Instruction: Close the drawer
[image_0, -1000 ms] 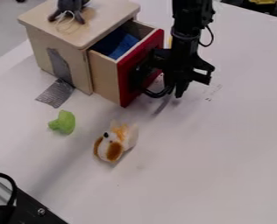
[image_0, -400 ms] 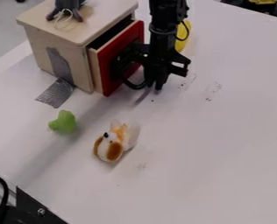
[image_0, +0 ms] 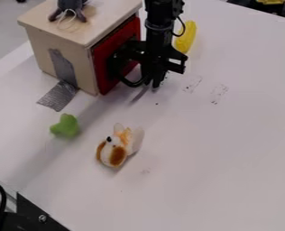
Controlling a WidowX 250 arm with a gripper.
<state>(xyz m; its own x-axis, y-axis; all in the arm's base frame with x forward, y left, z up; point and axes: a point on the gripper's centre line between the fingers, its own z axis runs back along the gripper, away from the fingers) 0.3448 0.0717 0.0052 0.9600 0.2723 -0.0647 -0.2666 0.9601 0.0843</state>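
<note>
Fingers (image_0: 155,82) narrow and together, beside a drawer (image_0: 102,58) all but shut.
Its red front sits about flush with the wooden cabinet (image_0: 41,47), the gripper (image_0: 151,85) hanging low just outside. Any more push could load the cabinet rather than the drawer and skid it, should the silver tape (image_0: 58,95) at its side give; a jolt might shift the grey plush toy (image_0: 70,5) on top. Backing off could drag the drawer out if the gripper snags on its front. As for writing, none is legible; the worktop (image_0: 229,158) bears only dark smudges (image_0: 218,92).
</note>
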